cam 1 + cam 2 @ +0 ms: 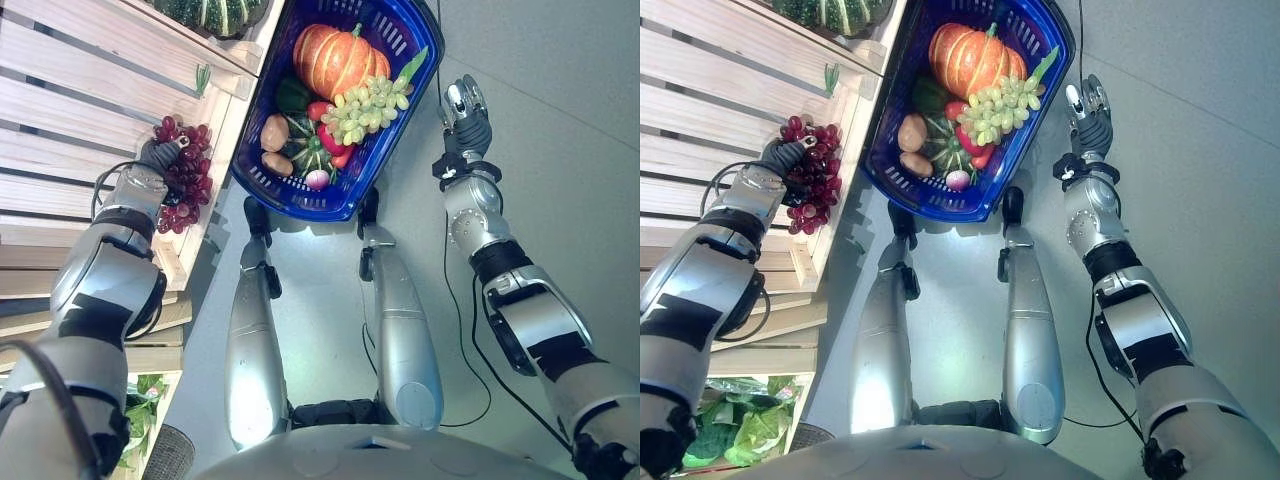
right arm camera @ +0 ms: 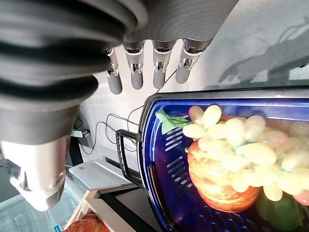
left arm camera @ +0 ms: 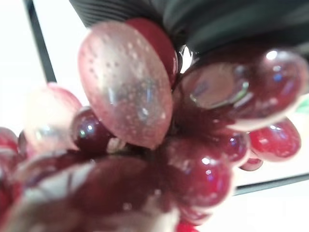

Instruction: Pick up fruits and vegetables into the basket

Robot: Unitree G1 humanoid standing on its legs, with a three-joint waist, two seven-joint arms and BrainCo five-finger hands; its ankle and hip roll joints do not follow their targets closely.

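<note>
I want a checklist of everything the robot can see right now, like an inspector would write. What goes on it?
Surface: wooden slatted shelf at the robot's left; grey floor under the basket.
Job's things: blue basket holds an orange pumpkin, green grapes, potatoes, red pepper and other vegetables. Red grapes sit at the shelf edge.
Clutter: dark green squash on the shelf; leafy greens lower down.
Hands: left hand on the red grapes, fingers hidden among them. Right hand beside the basket, fingers straight, holding nothing.
Cables: wires on the floor past the basket, seen in the right wrist view.
Surroundings: a flat white box beyond the basket.
</note>
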